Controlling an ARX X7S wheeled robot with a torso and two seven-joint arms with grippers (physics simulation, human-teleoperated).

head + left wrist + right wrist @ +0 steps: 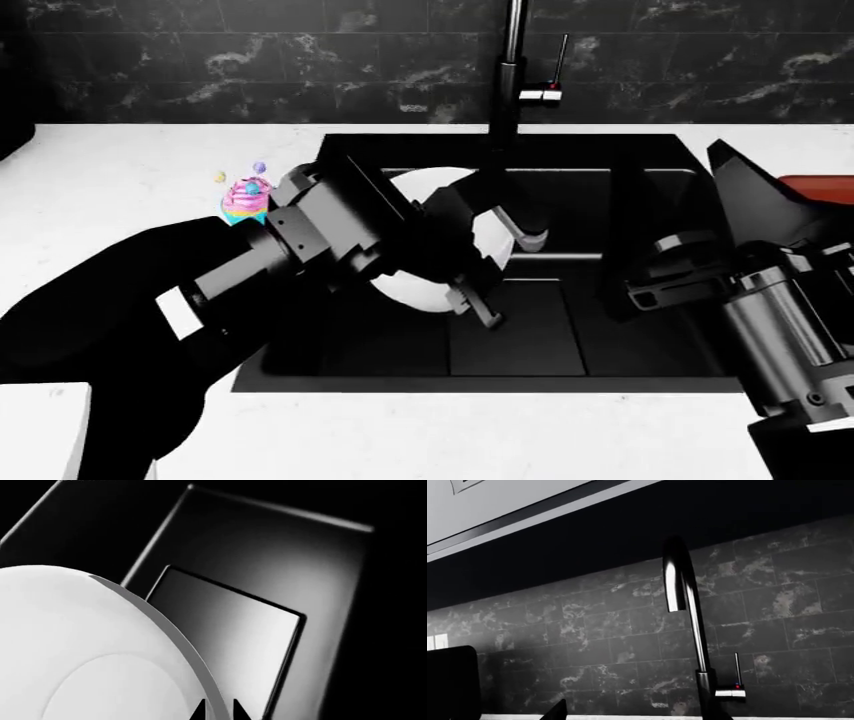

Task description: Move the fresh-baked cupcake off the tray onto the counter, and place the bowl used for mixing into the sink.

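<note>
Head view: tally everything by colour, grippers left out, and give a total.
White: 2, the bowl and the counter
Black: 2, the sink and the faucet
Pink and blue: 1, the cupcake
Red-brown: 1, the tray
Total: 6

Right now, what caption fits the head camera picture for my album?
Left end effector holds the white bowl over the black sink; cupcake on counter.
</note>
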